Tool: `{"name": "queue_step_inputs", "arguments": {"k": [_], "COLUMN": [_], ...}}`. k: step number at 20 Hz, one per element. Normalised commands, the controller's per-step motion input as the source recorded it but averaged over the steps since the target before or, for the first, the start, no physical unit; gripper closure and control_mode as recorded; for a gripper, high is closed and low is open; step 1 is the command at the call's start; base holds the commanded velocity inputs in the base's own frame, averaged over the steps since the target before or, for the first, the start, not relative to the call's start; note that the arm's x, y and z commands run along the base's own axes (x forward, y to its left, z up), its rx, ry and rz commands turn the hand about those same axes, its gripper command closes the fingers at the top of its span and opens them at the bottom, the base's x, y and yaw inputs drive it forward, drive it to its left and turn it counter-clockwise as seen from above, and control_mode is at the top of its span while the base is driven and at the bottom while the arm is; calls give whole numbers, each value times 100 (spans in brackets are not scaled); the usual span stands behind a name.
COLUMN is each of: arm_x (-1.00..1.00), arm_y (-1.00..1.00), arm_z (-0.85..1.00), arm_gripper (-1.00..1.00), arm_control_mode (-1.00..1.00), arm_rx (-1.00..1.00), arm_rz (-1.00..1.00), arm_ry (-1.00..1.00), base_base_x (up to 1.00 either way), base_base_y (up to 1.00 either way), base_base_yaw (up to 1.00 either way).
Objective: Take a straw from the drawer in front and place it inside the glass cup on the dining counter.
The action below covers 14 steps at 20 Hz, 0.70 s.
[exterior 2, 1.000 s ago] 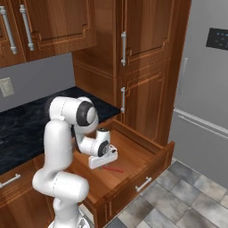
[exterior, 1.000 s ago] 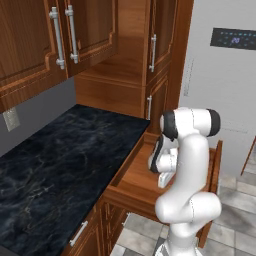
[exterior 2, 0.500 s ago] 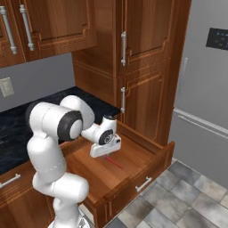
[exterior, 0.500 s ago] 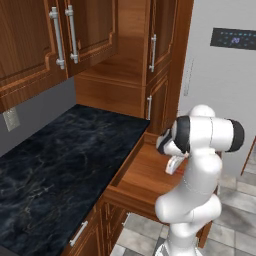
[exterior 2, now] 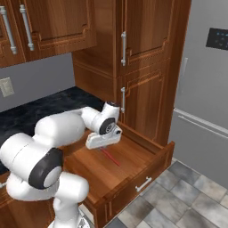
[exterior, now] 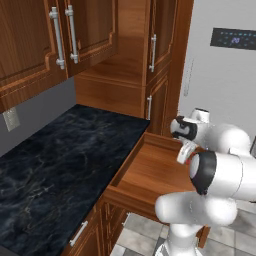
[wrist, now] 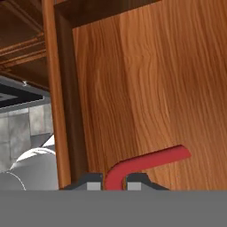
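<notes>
Overhead, reddish-brown wall cabinets (exterior: 60, 45) with silver bar handles hang above a black stone counter (exterior: 55, 160) veined faintly in white, with a grey backsplash behind it. A tall wooden cabinet (exterior 2: 142, 67) stands at the counter's end, and a grey refrigerator (exterior 2: 205, 111) sits beyond it over a grey tiled floor (exterior 2: 187, 200). The drawer (exterior 2: 133, 171) is pulled wide out below the counter's edge, its lighter wooden bottom bare; the straw (exterior 2: 109, 156), red and thin, is held in the gripper above the boards.

The white arm folds over the drawer with its hand turned down toward the boards; the gripper (exterior 2: 103, 139) holds the straw's upper end. In the hand view the straw (wrist: 146, 164) curves up from between the 2 dark fingertips (wrist: 91, 181), its bent part running off to the right above the wood. The jaws (wrist: 114, 182) are clenched on the straw, 1 tip on each side of it.

Compared with 0.5 second ago, the elbow has swung further out and forward, and the jaws, already shut on the straw, have carried it up.
</notes>
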Motion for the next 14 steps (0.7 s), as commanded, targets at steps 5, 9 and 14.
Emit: {"name": "queue_step_inputs", "arguments": {"k": [5, 9, 14], "arm_x": [-73, -93, -80], "arm_y": [0, 0, 0], "arm_z": [100, 100, 100], "arm_gripper": [100, 100, 100], "arm_control_mode": [-100, -100, -100], "arm_rx": [0, 0, 0], "arm_rz": [-1, -1, 0], "arm_ry": [0, 0, 0], "base_base_x": [0, 0, 0], "base_base_y": [0, 0, 0], "base_base_yaw": [0, 0, 0]}}
